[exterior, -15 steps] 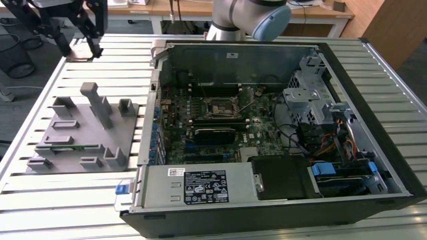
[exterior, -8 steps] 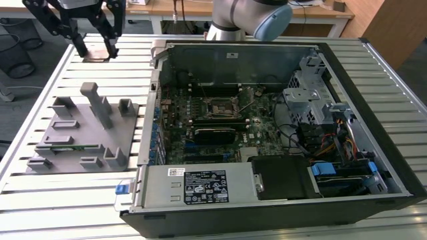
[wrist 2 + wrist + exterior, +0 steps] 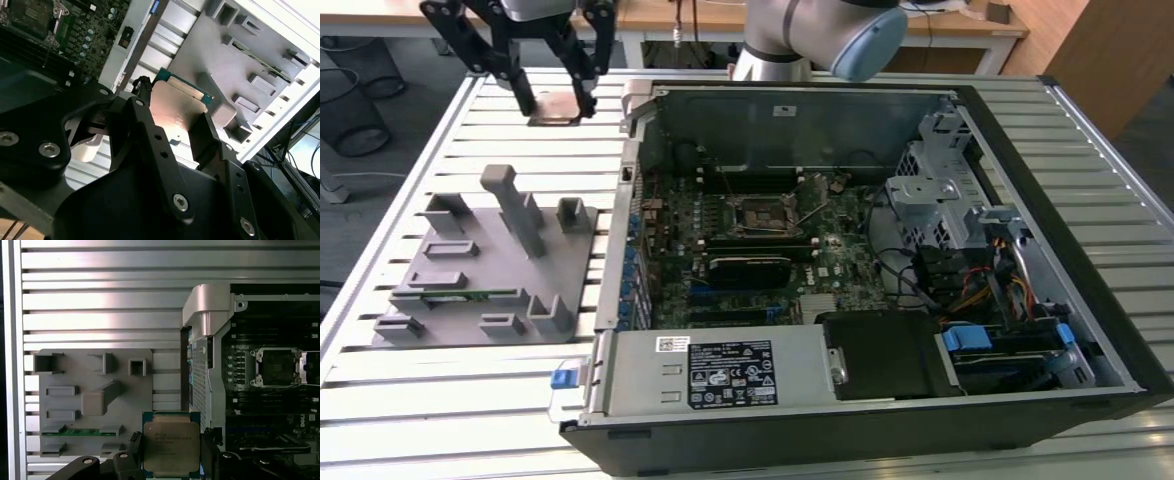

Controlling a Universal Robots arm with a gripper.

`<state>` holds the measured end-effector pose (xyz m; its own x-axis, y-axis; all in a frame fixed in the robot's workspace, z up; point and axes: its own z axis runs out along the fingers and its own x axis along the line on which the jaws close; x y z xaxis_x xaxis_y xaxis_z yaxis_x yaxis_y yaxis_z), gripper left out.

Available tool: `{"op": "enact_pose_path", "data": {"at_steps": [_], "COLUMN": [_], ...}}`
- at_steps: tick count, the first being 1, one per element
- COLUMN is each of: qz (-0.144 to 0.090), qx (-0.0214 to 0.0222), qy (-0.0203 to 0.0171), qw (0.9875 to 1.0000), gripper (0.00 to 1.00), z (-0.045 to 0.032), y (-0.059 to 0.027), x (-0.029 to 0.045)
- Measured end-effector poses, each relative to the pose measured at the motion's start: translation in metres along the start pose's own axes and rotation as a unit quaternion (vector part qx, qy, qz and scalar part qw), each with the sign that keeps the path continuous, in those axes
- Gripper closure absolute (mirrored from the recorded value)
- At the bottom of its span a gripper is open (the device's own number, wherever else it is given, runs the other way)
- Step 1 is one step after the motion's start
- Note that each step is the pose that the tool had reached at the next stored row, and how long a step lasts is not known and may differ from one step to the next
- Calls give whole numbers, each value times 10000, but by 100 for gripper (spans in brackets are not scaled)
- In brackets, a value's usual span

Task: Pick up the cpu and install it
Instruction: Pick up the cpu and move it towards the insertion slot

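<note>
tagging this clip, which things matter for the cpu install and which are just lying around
In the job: cpu, held in the gripper; motherboard socket.
Lying about: gray parts tray; memory stick in it; power supply.

A slatted metal tabletop (image 3: pixel 400 420) is seen carrying an open computer case (image 3: pixel 854 440), laid on its side toward the exterior view's right. Inside it a green motherboard (image 3: pixel 847 255) is exposed, with a silver drive cage (image 3: pixel 927 200) and coloured cables (image 3: pixel 974 290) beside it. A grey labelled metal box (image 3: pixel 720 370) is fitted along the near edge. A grey moulded holder (image 3: pixel 480 270) is placed just beside the case, and a long green memory stick (image 3: pixel 474 293) is lodged in one of its slots. Dark mesh bins (image 3: pixel 354 120) are seen on the floor beyond.
</note>
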<state>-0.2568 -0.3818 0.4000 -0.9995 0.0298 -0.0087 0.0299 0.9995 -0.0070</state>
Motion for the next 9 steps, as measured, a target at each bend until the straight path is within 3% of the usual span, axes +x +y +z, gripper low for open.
{"op": "enact_pose_path", "data": {"at_steps": [9], "qz": [0], "qx": [0], "qy": [0], "qw": [10000], "gripper": [46], "z": [11], "y": [13], "x": [-409]}}
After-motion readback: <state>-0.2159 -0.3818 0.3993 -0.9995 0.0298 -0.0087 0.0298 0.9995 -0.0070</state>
